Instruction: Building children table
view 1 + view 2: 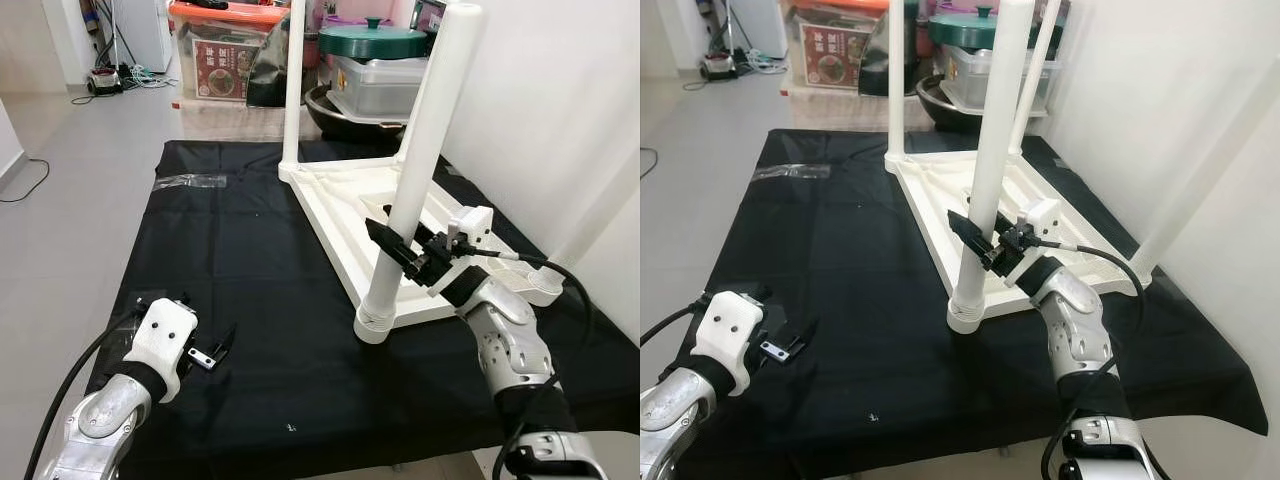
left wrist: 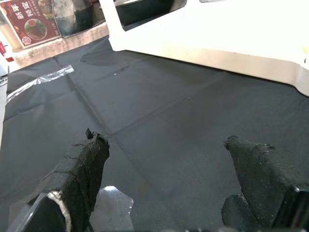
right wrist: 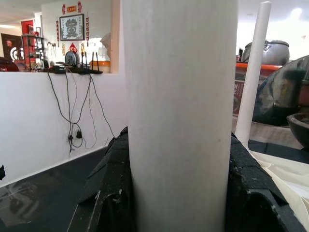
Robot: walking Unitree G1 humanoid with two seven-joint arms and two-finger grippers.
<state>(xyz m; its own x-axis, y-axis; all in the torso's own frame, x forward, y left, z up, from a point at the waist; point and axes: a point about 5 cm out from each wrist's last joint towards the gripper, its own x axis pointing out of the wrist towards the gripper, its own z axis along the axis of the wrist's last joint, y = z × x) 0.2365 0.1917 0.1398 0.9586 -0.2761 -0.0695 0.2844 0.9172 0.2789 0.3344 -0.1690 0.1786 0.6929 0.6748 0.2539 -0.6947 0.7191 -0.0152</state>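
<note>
A white children's table top lies upside down on a black cloth spread over a table, toward the cloth's right side and close to a white wall. Four white round legs stand upright from its underside, their long axes vertical. The near leg rises from the corner of the top closest to the robot; a far leg stands at the back corner, a third leg stands behind the near one, and a fourth at the right corner.

The right gripper clasps the near leg low on its shaft, a black finger pressed on either side of it; in the right wrist view the leg sits squeezed between the two fingers.

The left gripper hovers low over the cloth, well to the left of the table top, its fingers spread wide with nothing between them. A strip of clear tape is stuck on the cloth left of the far leg.

Beyond the cloth, behind the table top, a clear storage bin with an orange lid carries a red food label; its writing is too small to read. Beside it a clear box is topped by a green lidded pot. The contents of either cannot be told.
</note>
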